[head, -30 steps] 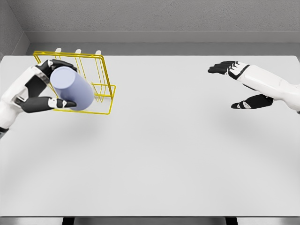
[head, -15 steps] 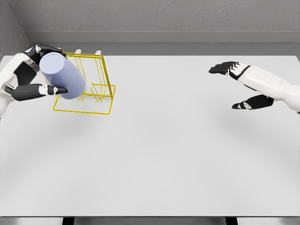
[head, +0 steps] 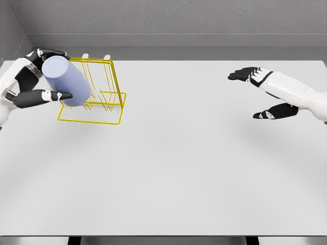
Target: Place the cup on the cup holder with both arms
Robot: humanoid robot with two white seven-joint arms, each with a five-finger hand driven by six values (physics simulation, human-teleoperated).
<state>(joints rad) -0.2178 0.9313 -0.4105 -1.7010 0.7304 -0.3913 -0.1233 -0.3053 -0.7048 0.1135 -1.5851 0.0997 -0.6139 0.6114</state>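
At the far left corner of the white table point(head: 168, 163), a pale lavender cylindrical cup point(head: 68, 81) is held aloft in the left hand point(head: 30, 84), tilted, its closed flat end turned toward the camera and up-left. The black fingers point(head: 51, 95) are wrapped around the cup's barrel: a thumb is seen pressed along the lower side, other fingers curled over the top near the base end. The cup is hanging over the left part of the yellow wire cup holder point(head: 99, 92), in front of its frame and apparently just above the white-tipped pegs point(head: 94, 94); whether any peg is touched cannot be told.

The cup is judged rigid and light, with smooth, likely slippery walls, so a hold around the middle of the barrel, as taken now, is reckoned the safest; a pinch at the rim would be less sure. The open mouth is thought to face down and away, toward the pegs, though it is hidden.

Over at the right edge of the table, the right hand point(head: 263, 94) is seen hovering, well apart from cup and holder, its fingers spread and nothing gripped.

Little else is carried by the table. The holder's own tall wire frame is judged the main obstacle: the upper bar and uprights lie close behind the cup and could be snagged by knuckles or rim as the cup is lowered onto a peg. A light wire rack may also be nudged.
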